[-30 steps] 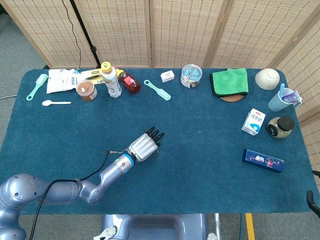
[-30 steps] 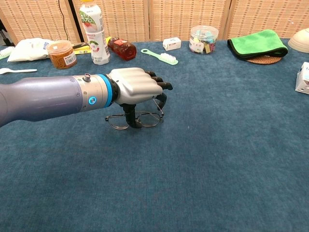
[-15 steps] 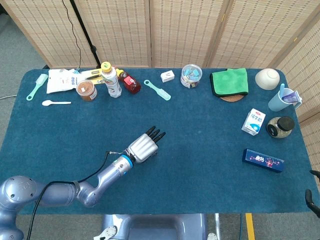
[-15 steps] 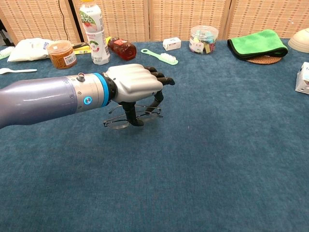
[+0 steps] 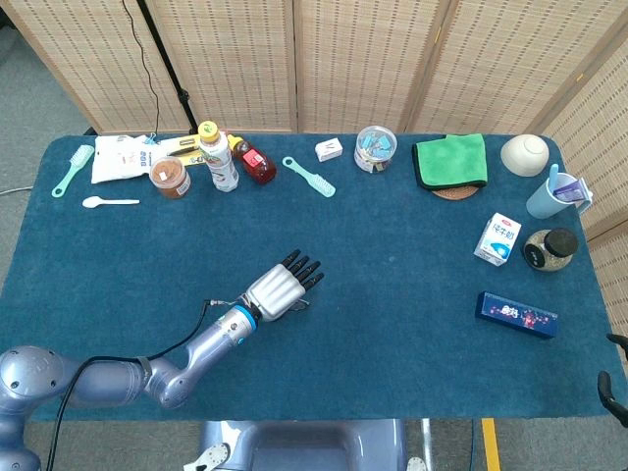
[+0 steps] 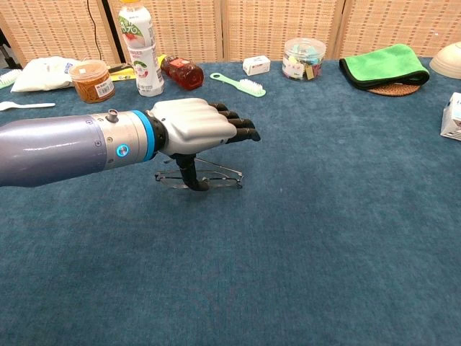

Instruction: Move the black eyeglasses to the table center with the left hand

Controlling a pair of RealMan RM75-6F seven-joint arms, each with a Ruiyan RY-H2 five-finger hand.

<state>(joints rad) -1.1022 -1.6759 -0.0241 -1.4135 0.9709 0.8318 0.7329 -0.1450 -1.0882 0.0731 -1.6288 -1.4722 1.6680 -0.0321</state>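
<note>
The black eyeglasses lie flat on the blue table cloth near the table's middle, a little left of it. My left hand hovers just over them, fingers stretched out forward and apart. The thumb points down and touches the frame's middle. No finger is curled around the frame. In the head view the left hand covers almost all of the eyeglasses. Only dark slivers at the frame's right edge may belong to my right hand, too little to judge.
Along the back edge stand a bottle, a jar, a red flask, a green brush, a clip jar and a green cloth. A milk carton and blue box sit at the right.
The left hand's fingers have uncurled from the eyeglasses and straightened. The glasses, tilted half a second ago, now lie flat on the cloth. The hand drew back slightly.
</note>
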